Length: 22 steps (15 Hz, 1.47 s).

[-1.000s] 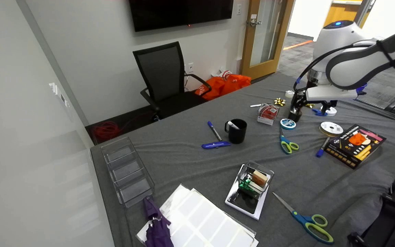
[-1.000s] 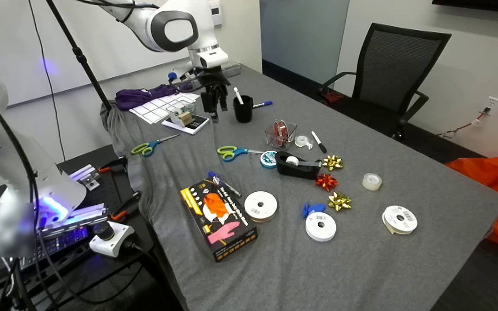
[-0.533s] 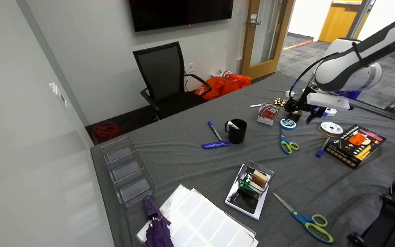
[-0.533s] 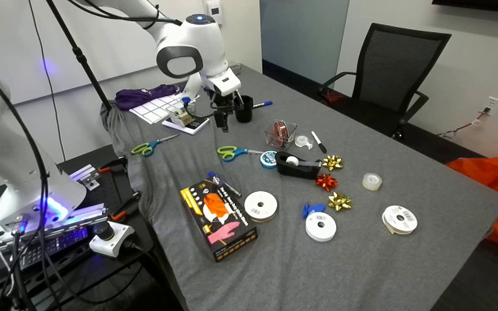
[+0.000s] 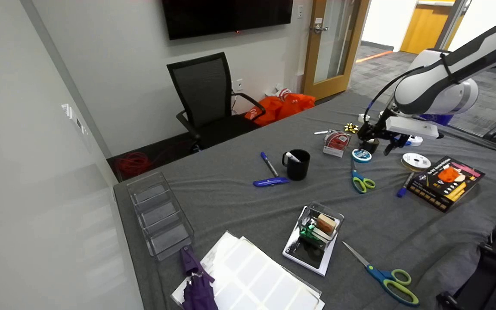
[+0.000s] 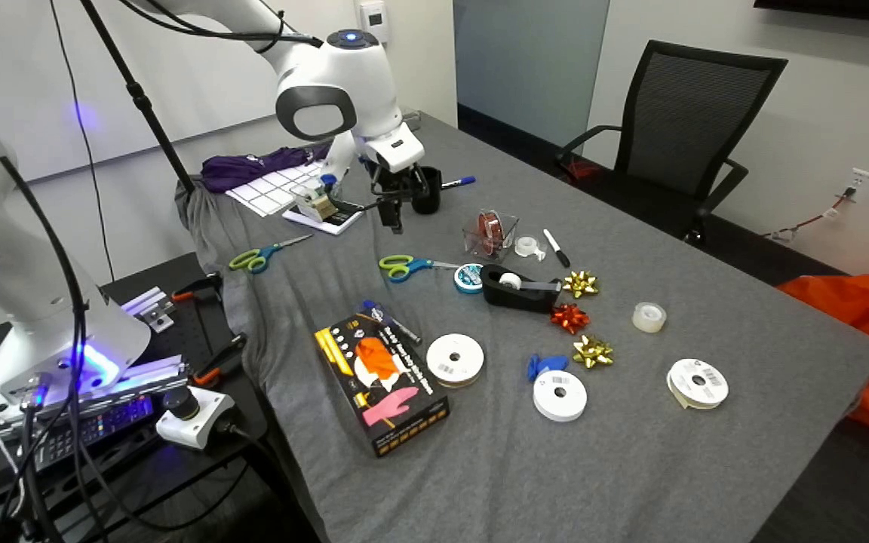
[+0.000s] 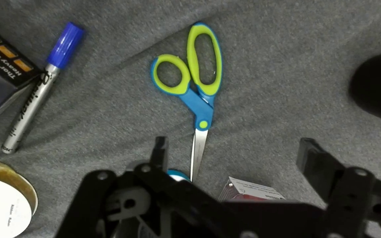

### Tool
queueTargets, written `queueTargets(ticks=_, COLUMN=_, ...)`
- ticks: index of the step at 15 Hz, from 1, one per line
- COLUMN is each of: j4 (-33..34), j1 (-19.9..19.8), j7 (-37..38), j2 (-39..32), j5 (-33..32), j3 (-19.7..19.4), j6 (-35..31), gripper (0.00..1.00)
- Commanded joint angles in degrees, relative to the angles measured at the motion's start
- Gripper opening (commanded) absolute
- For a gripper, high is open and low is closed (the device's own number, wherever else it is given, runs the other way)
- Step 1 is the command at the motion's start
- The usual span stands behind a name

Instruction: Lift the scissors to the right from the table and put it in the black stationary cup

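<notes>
The small scissors with light-green loops lie flat on the grey cloth in both exterior views (image 5: 362,182) (image 6: 409,267). In the wrist view the scissors (image 7: 199,107) point their metal blades down between the fingers. The black cup stands upright with a white marker in it in both exterior views (image 5: 298,165) (image 6: 426,197). In the wrist view a blurred black shape at the right edge looks like the cup (image 7: 377,87). My gripper (image 7: 234,143) is open and empty, above the table near the scissors; it shows in both exterior views (image 5: 376,144) (image 6: 393,220).
A blue tape ring (image 5: 361,155) touches the blade tips. A clear box with red ribbon (image 5: 336,142), a tape dispenser (image 6: 521,290), a blue-capped marker (image 7: 41,89), a glove box (image 6: 382,377) and ribbon spools (image 6: 455,359) are near. Larger scissors (image 5: 385,275) lie apart.
Over the last second my gripper has tilted and come closer to the small scissors, with only a slight shift in the last half second. The scissors and cup have not moved.
</notes>
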<state>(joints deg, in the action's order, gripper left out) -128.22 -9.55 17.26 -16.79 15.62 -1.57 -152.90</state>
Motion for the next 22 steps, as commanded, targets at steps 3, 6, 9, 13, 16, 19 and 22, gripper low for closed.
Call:
queueTargets(ticks=3, j4=2.9, j1=2.3, j7=0.6, j2=-4.8, j5=-2.8, j3=-3.4, j6=-0.1, gripper=1.0)
queueTargets(ticks=6, j4=4.8, j1=4.3, j7=3.5, j2=-7.9, j5=-5.6, j3=-5.7, j6=-0.8, gripper=1.0)
queueTargets(ticks=9, j4=6.2, j1=5.1, j7=4.9, j2=-10.6, j5=-4.9, j3=-5.9, j6=-2.6, gripper=1.0)
queueTargets(ticks=13, j4=8.3, j1=7.4, j7=8.7, j2=-14.2, j5=-5.2, j3=-7.2, j6=-4.2, gripper=1.0)
queueTargets(ticks=16, j4=9.6, j1=9.1, j7=10.9, j2=-16.7, j5=-5.6, j3=-8.5, j6=-4.7, gripper=1.0)
queueTargets(ticks=19, j4=10.8, j1=10.5, j7=12.4, j2=-18.7, j5=-5.5, j3=-9.7, j6=-5.1, gripper=0.85)
queueTargets(ticks=22, j4=12.1, j1=11.6, j7=13.7, j2=-20.3, j5=-5.5, j3=-10.7, j6=-5.1, gripper=0.76)
